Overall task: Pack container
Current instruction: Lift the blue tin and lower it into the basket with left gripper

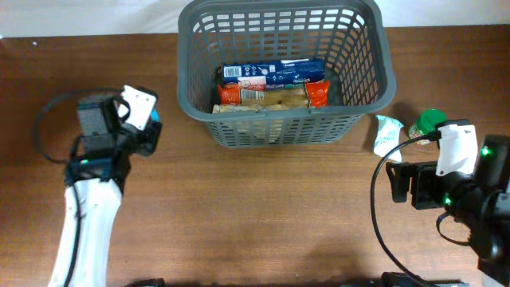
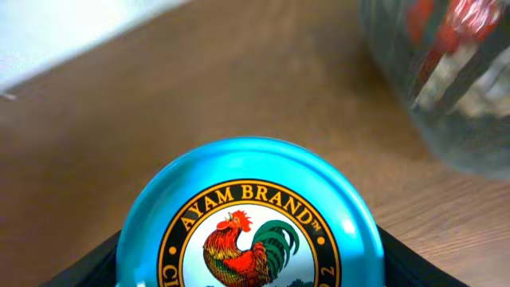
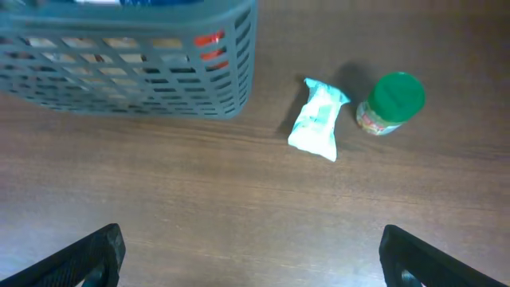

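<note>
The dark grey basket (image 1: 283, 68) stands at the back middle of the table. It holds a blue packet (image 1: 275, 73) and an orange-red packet (image 1: 271, 96). My left gripper (image 1: 146, 131) is left of the basket and shut on a blue round can (image 2: 251, 215) with a rooster label, which fills the left wrist view between the black fingers (image 2: 251, 267). The basket's corner (image 2: 454, 80) shows blurred there. My right gripper (image 3: 251, 255) is wide open and empty over bare table, at the right front (image 1: 401, 182).
A white and teal packet (image 1: 386, 134) and a green-lidded jar (image 1: 429, 122) lie on the table right of the basket, just beyond my right gripper. They also show in the right wrist view, packet (image 3: 319, 119) and jar (image 3: 390, 104), with the basket (image 3: 127, 64).
</note>
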### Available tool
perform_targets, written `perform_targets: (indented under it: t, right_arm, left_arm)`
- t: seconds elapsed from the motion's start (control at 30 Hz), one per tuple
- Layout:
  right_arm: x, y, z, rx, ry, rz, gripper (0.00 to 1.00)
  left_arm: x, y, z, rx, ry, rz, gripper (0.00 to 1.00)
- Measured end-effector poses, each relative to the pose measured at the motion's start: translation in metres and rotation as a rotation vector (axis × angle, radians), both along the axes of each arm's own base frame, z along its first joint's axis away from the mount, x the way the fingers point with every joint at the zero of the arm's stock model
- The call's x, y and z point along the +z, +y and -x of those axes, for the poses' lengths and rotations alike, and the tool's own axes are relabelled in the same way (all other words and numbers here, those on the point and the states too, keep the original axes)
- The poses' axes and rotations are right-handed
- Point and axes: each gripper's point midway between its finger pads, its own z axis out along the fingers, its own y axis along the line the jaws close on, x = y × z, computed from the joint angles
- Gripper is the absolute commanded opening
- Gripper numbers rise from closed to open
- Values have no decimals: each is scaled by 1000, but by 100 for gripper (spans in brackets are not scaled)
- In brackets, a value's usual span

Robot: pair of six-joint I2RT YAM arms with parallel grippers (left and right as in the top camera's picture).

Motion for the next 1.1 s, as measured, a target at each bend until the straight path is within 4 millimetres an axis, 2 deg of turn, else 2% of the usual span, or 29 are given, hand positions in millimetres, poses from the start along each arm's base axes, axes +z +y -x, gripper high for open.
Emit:
perform_targets:
  t: [0.07, 0.13, 0.27, 0.3, 0.4, 0.5, 0.6, 0.63, 0.83, 0.9, 0.97, 1.03, 1.07, 1.1]
  right_arm:
    - [8, 0, 3, 0, -11, 1, 99]
    - [14, 2, 6, 5, -20, -2, 99]
    - [26, 4, 8, 13, -47, -8, 99]
    - [28, 5, 8, 15, -52, -11, 99]
    - [30, 7, 9, 24, -55, -19, 99]
    - [29, 10, 11, 32, -46, -30, 99]
    - [28, 11, 13, 36, -40, -39, 99]
    - [28, 12, 13, 34, -42, -43, 99]
    - [33, 14, 29, 25, -58, -51, 99]
    - [39, 15, 36, 26, -81, -48, 99]
    - [49, 17, 48, 28, -128, -43, 99]
    - [52, 18, 57, 29, -146, -43, 99]
    - [53, 19, 61, 31, -152, -45, 99]
    - [53, 20, 63, 31, -154, -45, 99]
  left_arm:
    - [36, -3, 2, 0, -61, 12, 33]
    - [63, -7, 4, -12, -103, 29, 32]
    - [132, -24, 6, -61, -244, 57, 32]
    - [151, -36, 7, -93, -282, 63, 32]
    - [187, -75, 10, -205, -365, 84, 31]
    - [205, -117, 14, -319, -422, 111, 31]
    - [209, -164, 16, -438, -445, 145, 31]
    - [207, -174, 15, -462, -442, 150, 31]
    - [177, -259, -8, -607, -356, 159, 31]
    - [167, -280, -18, -634, -324, 157, 31]
    - [165, -302, -38, -650, -311, 156, 30]
    - [158, -312, -46, -660, -277, 151, 29]
    - [157, -327, -57, -678, -270, 156, 29]
    - [152, -334, -60, -685, -256, 155, 29]
